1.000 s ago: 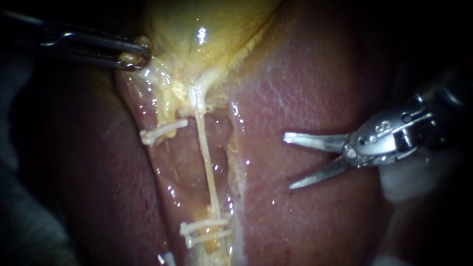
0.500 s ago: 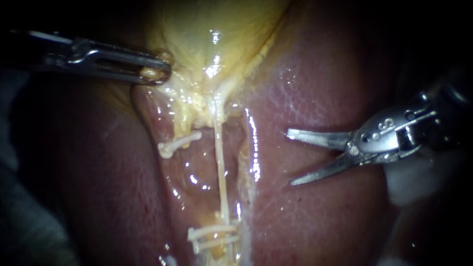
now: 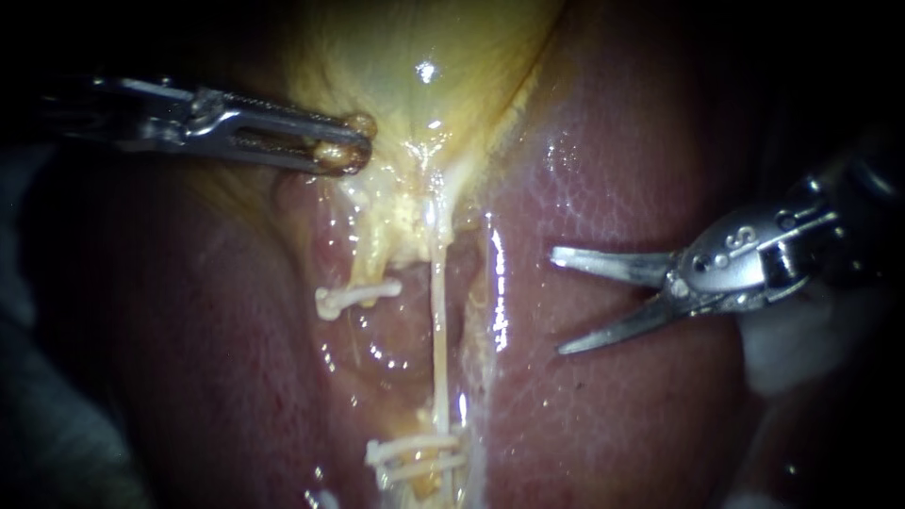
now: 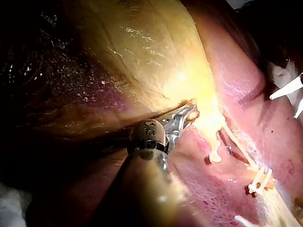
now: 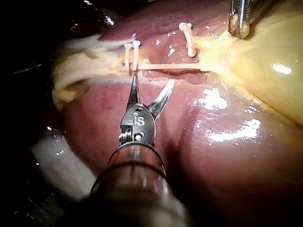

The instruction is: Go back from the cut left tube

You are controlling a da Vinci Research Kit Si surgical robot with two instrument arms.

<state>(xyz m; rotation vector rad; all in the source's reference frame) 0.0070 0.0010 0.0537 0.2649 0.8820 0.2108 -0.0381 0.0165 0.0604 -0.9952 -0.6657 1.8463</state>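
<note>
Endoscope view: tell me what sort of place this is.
Most likely a surgical operating field: wet reddish liver with a yellow gallbladder, white clips on a thin tube, the left instrument gripping the gallbladder, and the right instrument with jaws open.

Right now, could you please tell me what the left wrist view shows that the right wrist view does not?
Only the left wrist view: the shaft of the left instrument. Only the right wrist view: the right instrument whole, jaws open, over the liver. Both: left jaws shut on the gallbladder's edge, the tube, a single clip and a clip pair.
</note>
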